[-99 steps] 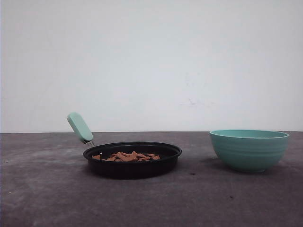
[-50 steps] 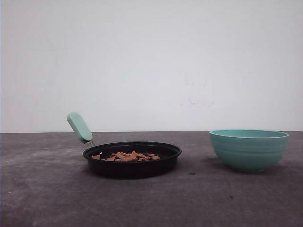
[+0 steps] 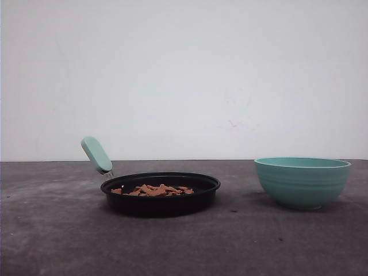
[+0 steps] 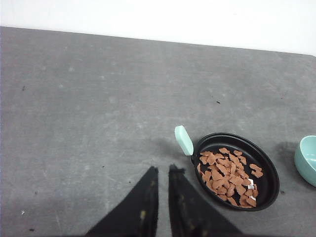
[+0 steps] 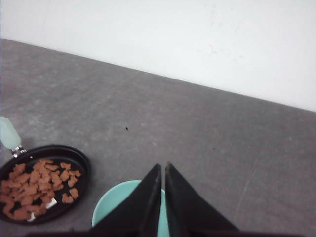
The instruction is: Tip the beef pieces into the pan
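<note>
Front view: the pan (image 3: 160, 193) sits on the grey table (image 3: 57, 241), the beef pieces (image 3: 154, 190) heaped inside it, its mint handle (image 3: 96, 154) tilted up and away. A teal bowl (image 3: 302, 181) stands well apart to the pan's right; its inside is hidden.

Left wrist view: the left gripper (image 4: 160, 173) hangs beside the pan's handle, fingers nearly together, holding nothing.

Right wrist view: the right gripper (image 5: 162, 170) is closed and empty above the bowl, covering part of its rim. The pan is cut off at the edge.

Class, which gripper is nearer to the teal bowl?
Right. The right gripper hangs above the teal bowl; the left gripper sits beyond the pan, farther from it.
</note>
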Controlling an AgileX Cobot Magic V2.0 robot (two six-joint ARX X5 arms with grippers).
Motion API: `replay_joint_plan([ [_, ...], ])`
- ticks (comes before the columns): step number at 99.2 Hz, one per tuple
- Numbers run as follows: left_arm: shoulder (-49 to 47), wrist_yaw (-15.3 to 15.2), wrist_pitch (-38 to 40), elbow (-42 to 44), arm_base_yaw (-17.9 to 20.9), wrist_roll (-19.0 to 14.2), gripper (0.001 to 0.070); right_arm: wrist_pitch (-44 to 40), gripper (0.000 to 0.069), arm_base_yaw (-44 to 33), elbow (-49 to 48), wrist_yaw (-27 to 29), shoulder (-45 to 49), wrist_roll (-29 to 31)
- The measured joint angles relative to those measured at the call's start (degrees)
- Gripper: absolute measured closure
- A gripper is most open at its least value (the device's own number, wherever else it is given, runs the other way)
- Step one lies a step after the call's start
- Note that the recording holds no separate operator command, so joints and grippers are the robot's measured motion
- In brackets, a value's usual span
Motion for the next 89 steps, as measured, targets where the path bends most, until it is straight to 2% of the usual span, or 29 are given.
replay_joint_plan([
  [10,0.0,0.02,0.0,0.0,0.0,0.0,0.0697,-0.68,0.0681,0.0,0.0,1.75,-7.34,0.0],
  [22,0.0,0.02,0.0,0.0,0.0,0.0,0.0697,-3.98,0.0681,-1.09,-0.98,10.97,-16.31,-0.42],
  [27,0.0,0.02,0.0,0.0,0.0,0.0,0.0697,-3.58,0.0681,-2.51,-3.67,14.95,-18.14,-0.31],
  [32,0.0,0.02,0.0,0.0,0.0,0.0,0.0697,-2.82,0.0681,-3.98,-7.72,16.61,-18.86,0.68],
  [40,0.0,0.02,0.0,0.0,0.0,0.0,0.0697,-0.57,0.0681,-6.21,-15.47,15.72,-19.17,3.67],
  [50,0.0,0.0,0.0,0.0,0.0,-0.02,0.0697,3.63,0.0681,-8.94,-24.94,10.64,-21.22,7.39],
  [67,-0.02,0.04,-0.02,0.0,0.0,-0.02,0.0697,17.11,0.0681,-12.2,-39.04,6.12,-22.67,9.27],
  [72,-0.17,0.02,0.02,0.0,0.0,-0.02,0.0697,16.74,0.0681,-12.44,-39.89,4.07,-22.36,9.25],
  [89,-0.28,0.04,0.02,0.0,0.0,-0.04,0.0697,17.0,0.0681,-12.31,-39.98,6.4,-22.67,8.55],
])
